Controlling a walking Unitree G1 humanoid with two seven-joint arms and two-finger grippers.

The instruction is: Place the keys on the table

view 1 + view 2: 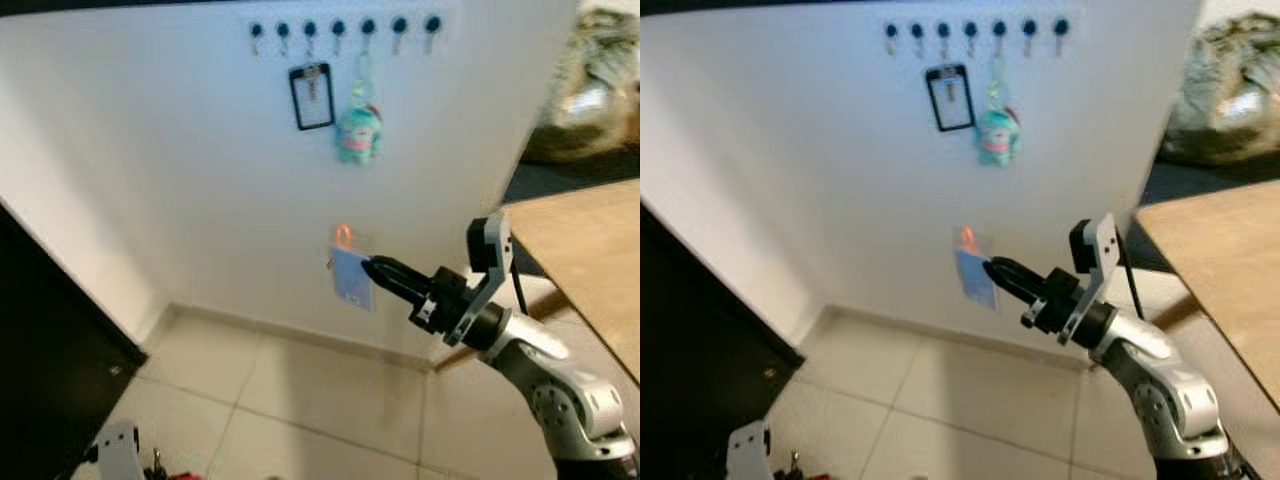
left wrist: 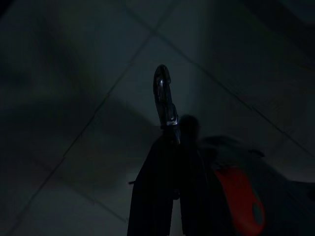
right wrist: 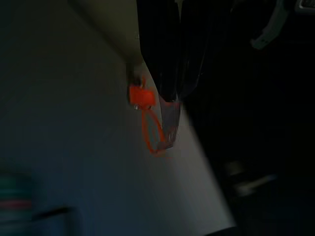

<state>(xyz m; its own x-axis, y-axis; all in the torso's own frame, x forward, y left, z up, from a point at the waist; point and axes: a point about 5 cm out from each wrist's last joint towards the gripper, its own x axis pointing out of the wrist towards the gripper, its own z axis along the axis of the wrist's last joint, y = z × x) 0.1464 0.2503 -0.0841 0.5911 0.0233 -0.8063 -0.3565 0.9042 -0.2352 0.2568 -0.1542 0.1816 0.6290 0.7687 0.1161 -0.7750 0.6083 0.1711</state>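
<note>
My right gripper (image 1: 371,268) is held out before the white wall, shut on a blue card tag (image 1: 352,281) with an orange loop (image 3: 150,130). The tag hangs from the fingertips, well below the hook row. The wooden table (image 1: 590,250) lies to the right of that arm. My left arm (image 1: 115,445) hangs low over the tiled floor. In the dark left wrist view, the left gripper (image 2: 170,140) is shut on a metal clip (image 2: 164,98), with a red fob (image 2: 238,196) beside it.
A row of hooks (image 1: 340,28) on the wall carries a black badge holder (image 1: 311,96) and a teal plush charm (image 1: 358,135). Dark furniture (image 1: 50,350) stands at the left. A bulky bag (image 1: 600,80) sits behind the table.
</note>
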